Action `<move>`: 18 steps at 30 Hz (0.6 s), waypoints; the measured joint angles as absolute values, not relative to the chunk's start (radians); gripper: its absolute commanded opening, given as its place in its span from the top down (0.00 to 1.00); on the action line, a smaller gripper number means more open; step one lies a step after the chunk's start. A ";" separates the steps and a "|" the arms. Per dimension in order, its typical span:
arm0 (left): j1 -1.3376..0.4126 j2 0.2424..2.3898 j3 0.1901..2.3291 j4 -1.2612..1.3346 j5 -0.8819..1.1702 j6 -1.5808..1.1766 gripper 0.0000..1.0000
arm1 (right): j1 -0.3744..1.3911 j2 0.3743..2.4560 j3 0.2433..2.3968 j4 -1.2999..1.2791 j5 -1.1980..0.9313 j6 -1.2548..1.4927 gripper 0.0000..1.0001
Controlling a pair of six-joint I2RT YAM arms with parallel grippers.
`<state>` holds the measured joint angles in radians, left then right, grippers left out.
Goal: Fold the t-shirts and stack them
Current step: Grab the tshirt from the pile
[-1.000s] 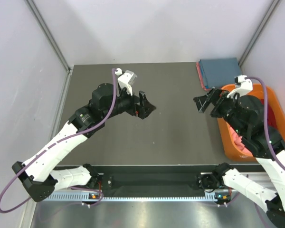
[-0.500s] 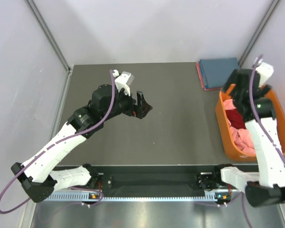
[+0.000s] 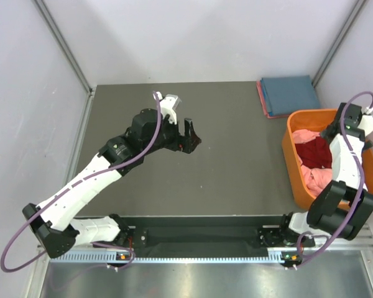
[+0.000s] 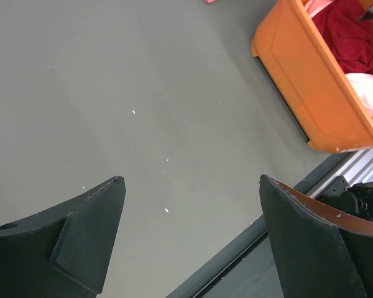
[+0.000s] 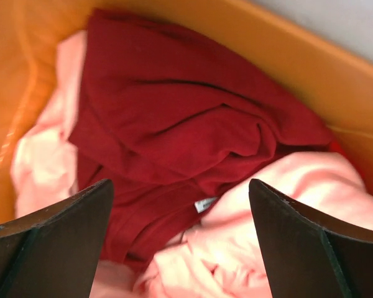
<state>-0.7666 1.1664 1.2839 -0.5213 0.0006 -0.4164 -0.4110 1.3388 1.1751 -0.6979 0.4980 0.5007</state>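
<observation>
Filling orange tub (image 4: 298, 74), crumpled deep red t-shirt (image 5: 174, 124), salmon-pink t-shirt (image 5: 255, 217)

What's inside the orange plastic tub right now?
The orange plastic tub holds a crumpled deep red cloth t-shirt lying on bunched salmon-pink cloth. How many pink garments there are, and anything under the pile, is covered.

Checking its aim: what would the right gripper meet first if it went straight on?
Probably the deep red t-shirt, bunched over pink cloth in the orange tub, centred ahead of the open right gripper; how far is unclear.
</observation>
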 measured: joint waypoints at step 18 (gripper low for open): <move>-0.767 1.179 1.233 -0.532 -0.097 -0.395 0.09 | -0.527 1.442 1.008 -0.427 0.479 0.562 0.27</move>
<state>-0.7666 1.1790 1.2331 -0.5323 -0.0967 -0.3954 -0.5266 1.4422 1.0077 -0.4274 0.4793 0.5617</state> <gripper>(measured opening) 0.907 0.745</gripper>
